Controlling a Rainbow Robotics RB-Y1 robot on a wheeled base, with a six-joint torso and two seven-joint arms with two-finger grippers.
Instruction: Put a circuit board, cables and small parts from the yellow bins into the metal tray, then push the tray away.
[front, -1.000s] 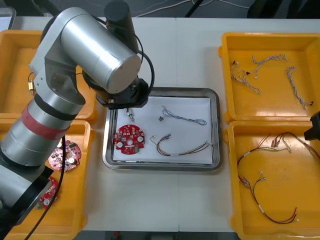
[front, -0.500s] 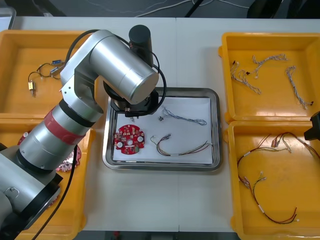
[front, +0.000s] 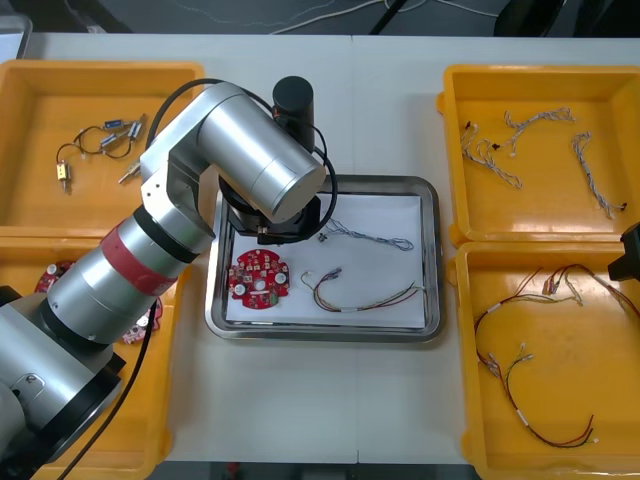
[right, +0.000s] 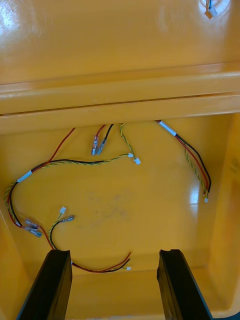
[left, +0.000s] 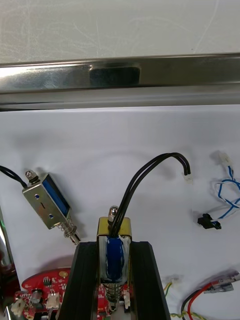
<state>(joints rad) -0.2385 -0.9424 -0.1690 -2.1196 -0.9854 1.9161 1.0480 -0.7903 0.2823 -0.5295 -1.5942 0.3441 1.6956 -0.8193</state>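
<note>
Now that the left gripper (left: 114, 250) has swung from the yellow bins (front: 100, 66) to the metal tray's (front: 433, 270) far-left corner, clamped on a small metal part (left: 114, 239) beside the circuit board (front: 259, 278), release looks due, while the right gripper (right: 112, 260) waits spread over red and yellow cables (right: 75, 162).

- Our left arm (front: 245, 165) is smooth silver cylinders with a black cap (front: 293, 97).
- A red band (front: 140, 262) rings it; a black cable (front: 183, 88) loops alongside.
- Our right claw's fingers (right: 52, 285) are black.
</note>
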